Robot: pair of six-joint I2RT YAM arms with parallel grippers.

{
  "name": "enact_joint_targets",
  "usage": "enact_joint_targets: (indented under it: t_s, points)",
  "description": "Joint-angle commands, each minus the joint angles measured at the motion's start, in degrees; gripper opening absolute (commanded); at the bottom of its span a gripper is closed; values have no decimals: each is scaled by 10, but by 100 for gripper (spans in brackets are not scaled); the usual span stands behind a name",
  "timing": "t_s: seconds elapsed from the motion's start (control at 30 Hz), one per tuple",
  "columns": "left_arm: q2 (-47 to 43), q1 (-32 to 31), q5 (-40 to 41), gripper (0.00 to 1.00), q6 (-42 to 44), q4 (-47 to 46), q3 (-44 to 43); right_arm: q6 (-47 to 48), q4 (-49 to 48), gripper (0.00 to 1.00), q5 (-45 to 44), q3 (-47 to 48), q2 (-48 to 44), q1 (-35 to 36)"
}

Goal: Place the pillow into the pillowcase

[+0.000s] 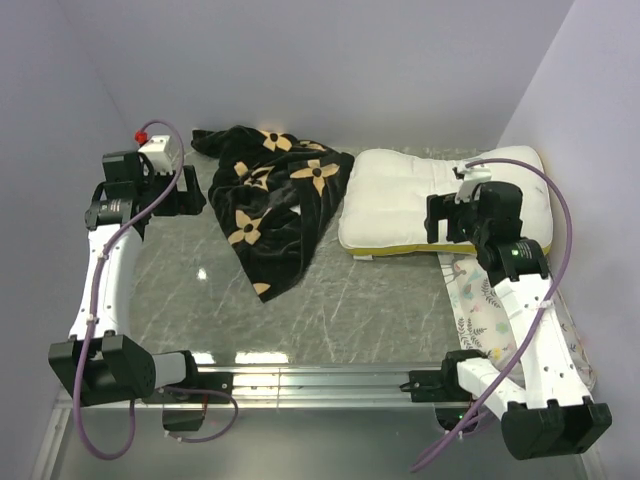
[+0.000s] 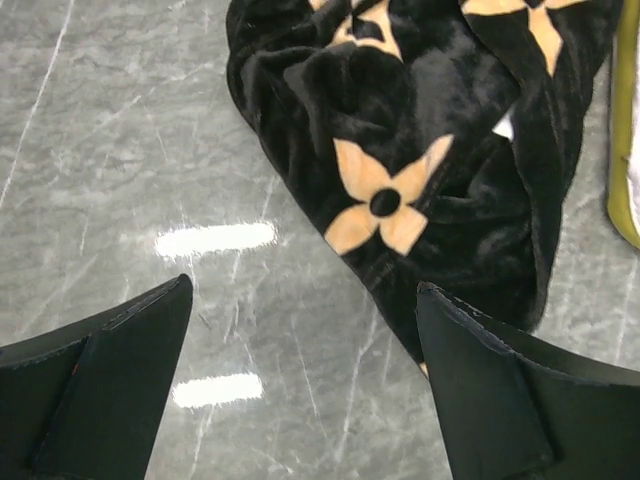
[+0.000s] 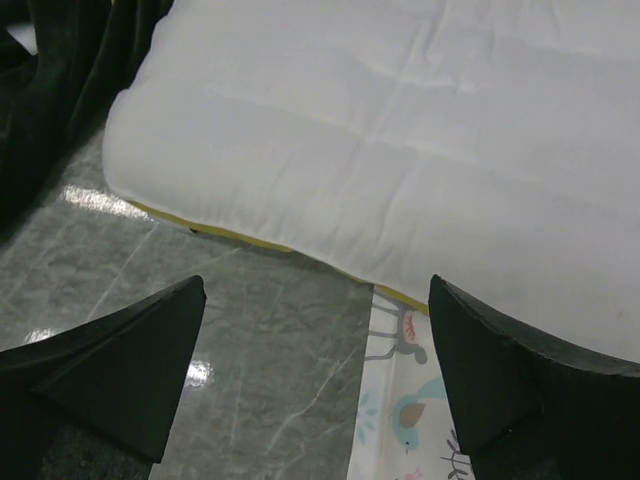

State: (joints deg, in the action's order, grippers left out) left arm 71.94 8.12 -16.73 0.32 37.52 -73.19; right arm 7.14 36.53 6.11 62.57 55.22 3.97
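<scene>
The pillowcase (image 1: pixel 272 200), black plush with tan flowers, lies crumpled at the back middle of the table; in the left wrist view the pillowcase (image 2: pixel 420 150) fills the upper right. The pillow (image 1: pixel 400 200), white and quilted with a yellow band, lies flat to its right, and the pillow (image 3: pixel 400 150) fills the upper part of the right wrist view. My left gripper (image 2: pixel 305 385) is open over bare table, left of the pillowcase's near edge. My right gripper (image 3: pixel 315 375) is open above the pillow's near edge, holding nothing.
A deer-print cover (image 1: pixel 470 305) lies under the pillow's right end and reaches toward the near right; the same deer-print cover (image 3: pixel 410 400) shows between my right fingers. Grey walls close the back and both sides. A metal rail (image 1: pixel 320 380) runs along the near edge.
</scene>
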Motion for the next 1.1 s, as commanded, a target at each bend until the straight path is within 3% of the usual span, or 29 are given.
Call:
enact_joint_targets:
  t_s: [0.0,0.17,0.3,0.6,0.7,0.87,0.97,1.07]
  points:
    - [29,1,17,99,13,-52,-9,-1,10,100,40,12,2,-3]
    - [183,1,62,99,17,-74,-97,-16,12,100,72,25,28,2]
    - [317,0,58,99,1,-81,-227,-27,22,100,79,38,59,12]
    - [562,0,-75,99,-77,-138,-409,-23,50,100,84,48,83,22]
    - [608,-1,-74,99,-102,-161,-428,-19,71,100,80,58,95,21]
    - [656,-9,-77,89,-116,-170,-441,-21,71,100,89,48,103,21]
    - [664,-19,-35,79,-101,-169,-431,-21,68,100,92,45,107,21]
    - [663,-19,-9,49,-90,-154,-419,-20,66,99,87,49,112,21]
